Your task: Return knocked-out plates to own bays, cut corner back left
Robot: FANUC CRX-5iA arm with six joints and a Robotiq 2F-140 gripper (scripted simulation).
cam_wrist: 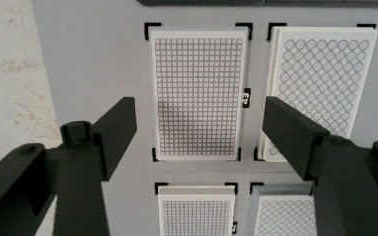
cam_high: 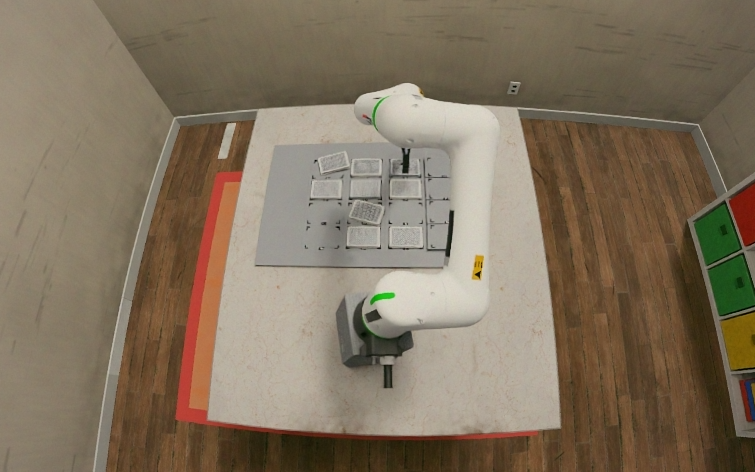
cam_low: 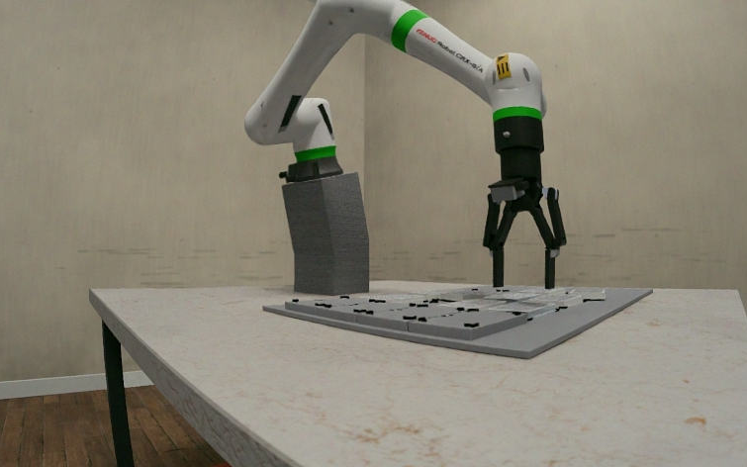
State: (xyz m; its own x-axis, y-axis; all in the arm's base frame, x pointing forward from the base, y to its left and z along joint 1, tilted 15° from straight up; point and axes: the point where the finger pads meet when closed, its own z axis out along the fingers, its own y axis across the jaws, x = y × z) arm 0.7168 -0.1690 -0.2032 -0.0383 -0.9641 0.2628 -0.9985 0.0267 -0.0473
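My gripper is open and empty. It hangs a little above the back row of the grey deck. Right under it a 384-well plate lies flat and square inside the corner pieces of bay 43. Another 384-well plate lies skewed at bay 41, turned out of its corners. A third plate lies skewed at bay 22. The other plates sit square: bay 42, bay 33, bay 32, bay 31, bay 12 and bay 13.
The arm's upper link runs over the raised bays of column 4. The arm's base stands at the front of the marble table. A shelf with coloured bins stands off to the right.
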